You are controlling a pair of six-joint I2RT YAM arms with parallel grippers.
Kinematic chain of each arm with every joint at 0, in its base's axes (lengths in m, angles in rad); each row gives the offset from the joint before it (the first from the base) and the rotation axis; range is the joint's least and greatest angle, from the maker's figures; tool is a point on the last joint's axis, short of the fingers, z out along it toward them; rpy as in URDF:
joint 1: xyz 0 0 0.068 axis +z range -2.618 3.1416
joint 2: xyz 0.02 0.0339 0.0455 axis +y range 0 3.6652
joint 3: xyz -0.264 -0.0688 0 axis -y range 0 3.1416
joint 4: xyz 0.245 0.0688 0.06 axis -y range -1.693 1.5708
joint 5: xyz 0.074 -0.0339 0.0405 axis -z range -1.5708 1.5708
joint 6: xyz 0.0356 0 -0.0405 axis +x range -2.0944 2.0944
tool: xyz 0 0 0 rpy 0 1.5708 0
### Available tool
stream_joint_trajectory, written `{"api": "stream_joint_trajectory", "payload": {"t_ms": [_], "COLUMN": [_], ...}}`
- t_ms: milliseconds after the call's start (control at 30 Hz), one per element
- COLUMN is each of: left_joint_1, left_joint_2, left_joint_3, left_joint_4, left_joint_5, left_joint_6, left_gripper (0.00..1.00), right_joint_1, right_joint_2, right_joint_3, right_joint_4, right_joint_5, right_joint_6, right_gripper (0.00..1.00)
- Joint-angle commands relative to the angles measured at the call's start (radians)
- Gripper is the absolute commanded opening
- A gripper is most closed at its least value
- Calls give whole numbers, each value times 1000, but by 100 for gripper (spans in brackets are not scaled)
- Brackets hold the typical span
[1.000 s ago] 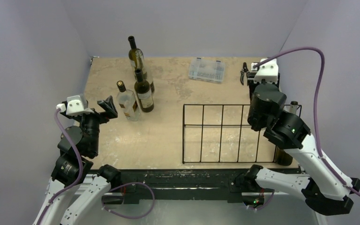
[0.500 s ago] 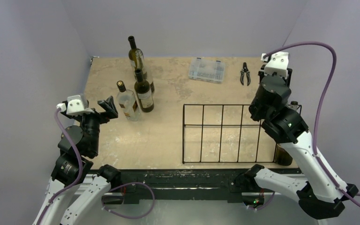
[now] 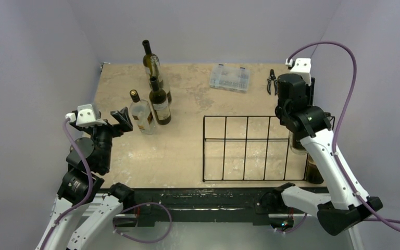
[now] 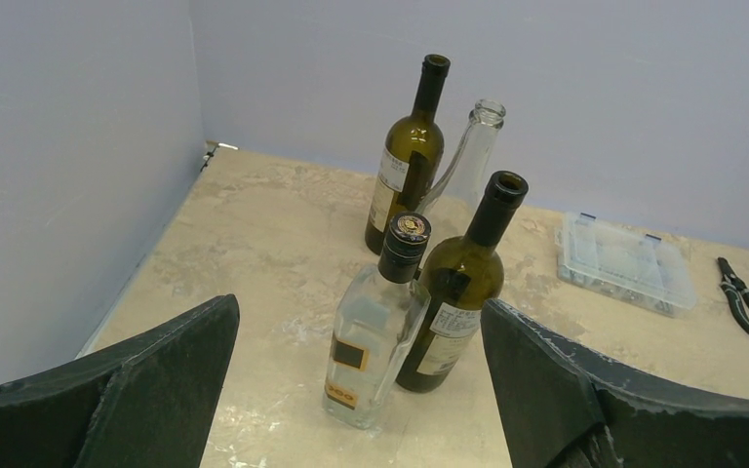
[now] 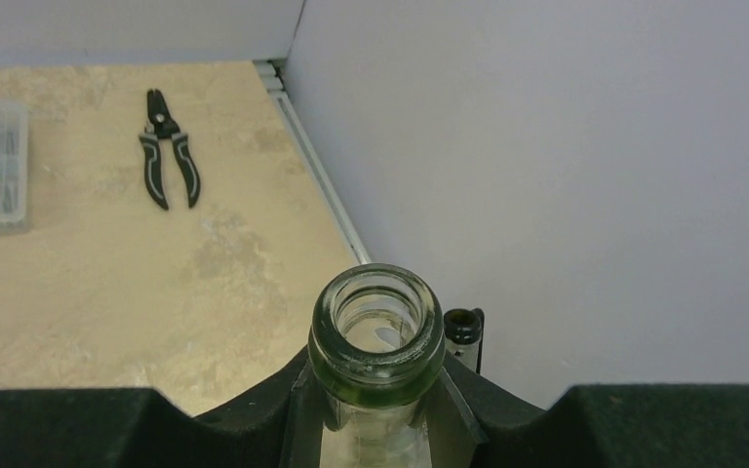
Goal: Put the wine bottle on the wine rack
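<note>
The right gripper (image 5: 375, 414) is shut tight round the neck of the wine bottle (image 5: 377, 336) (clear, greenish glass). The bottle hangs below the fingers, at the right end of the wine rack (image 3: 246, 139). The left gripper (image 4: 358, 312) is wide open, with four other bottles (image 4: 453, 292) standing just ahead of its fingers.

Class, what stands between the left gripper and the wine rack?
Top view: two upright bottles, a clear bottle and the nearer dark bottle, between the left gripper and the wine rack.
</note>
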Motion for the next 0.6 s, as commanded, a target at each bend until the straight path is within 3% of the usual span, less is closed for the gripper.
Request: {"api": "stream_joint_trajectory", "payload": {"t_ms": [0, 333, 567], "left_joint_1": [-4, -5, -8], "left_joint_2": [17, 31, 36], "left_joint_3": [38, 45, 44], "left_joint_4": [15, 4, 3], "left_joint_5": [24, 47, 50], "left_joint_6": [-21, -37, -42], "left_gripper": [94, 94, 94], "right_joint_1": [-15, -51, -61], "right_joint_2": [25, 21, 5], "right_joint_3": [16, -109, -247], "right_joint_4": [-25, -68, -65], "right_joint_5": [0, -24, 64], "right_joint_6": [114, 304, 371], "right_gripper": [0, 0, 0]}}
